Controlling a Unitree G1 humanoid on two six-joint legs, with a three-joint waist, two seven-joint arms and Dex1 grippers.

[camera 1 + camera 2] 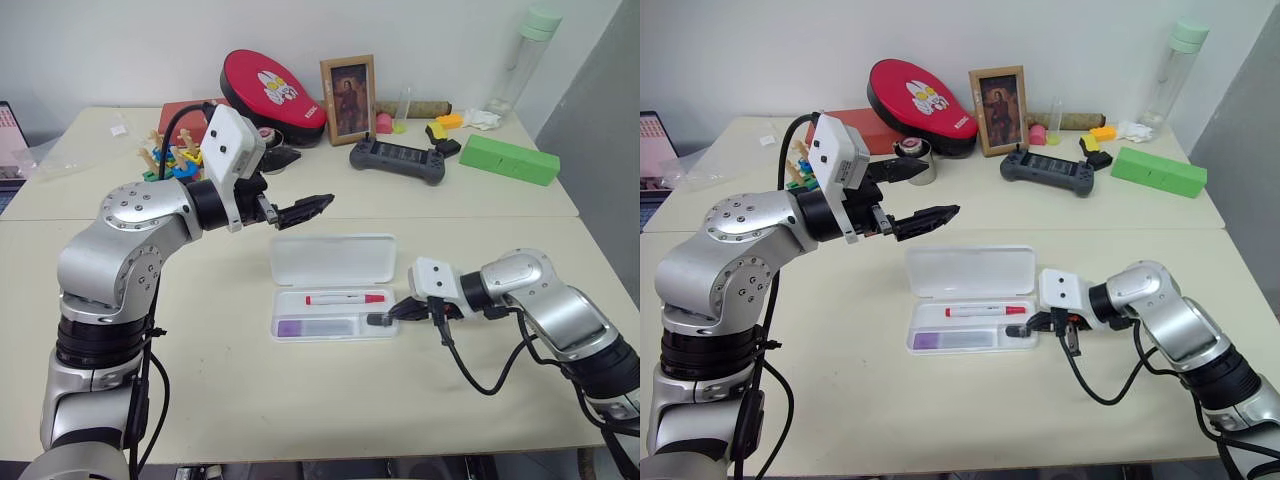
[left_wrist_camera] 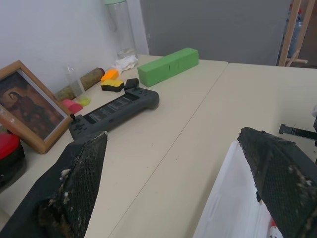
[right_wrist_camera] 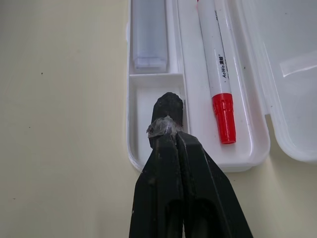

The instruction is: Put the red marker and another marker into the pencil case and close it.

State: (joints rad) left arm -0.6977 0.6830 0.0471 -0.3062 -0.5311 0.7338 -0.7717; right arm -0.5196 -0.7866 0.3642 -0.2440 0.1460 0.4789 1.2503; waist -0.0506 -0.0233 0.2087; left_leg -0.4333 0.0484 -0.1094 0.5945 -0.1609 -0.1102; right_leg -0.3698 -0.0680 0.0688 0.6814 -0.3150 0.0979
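Nearest me, the right gripper [image 3: 167, 130] is pinched shut with its tips pressed down onto a small dark stub [image 3: 170, 107] in the end pocket of the open pencil case [image 1: 283, 322], right at the case's right end. If that gripper drags sideways as it lifts, I'd expect it to shove the light tray across the table [image 1: 240, 390] or flick the stub out. The red marker [image 1: 346, 299] already lies in the long far compartment, and the purple-capped marker [image 1: 316, 326] in the near one, so only the closing looks left. The lid [image 1: 332, 258] lies flat open behind the tray; the right gripper in the pocket would block it swinging down. Higher up, the left gripper [image 1: 300, 209] hangs spread wide over the table, holding nothing. Further back sit a game controller [image 1: 397, 160], a green box [image 1: 509, 159], a picture frame [image 1: 348, 99] and a red pad [image 1: 272, 84], all well apart from the case.
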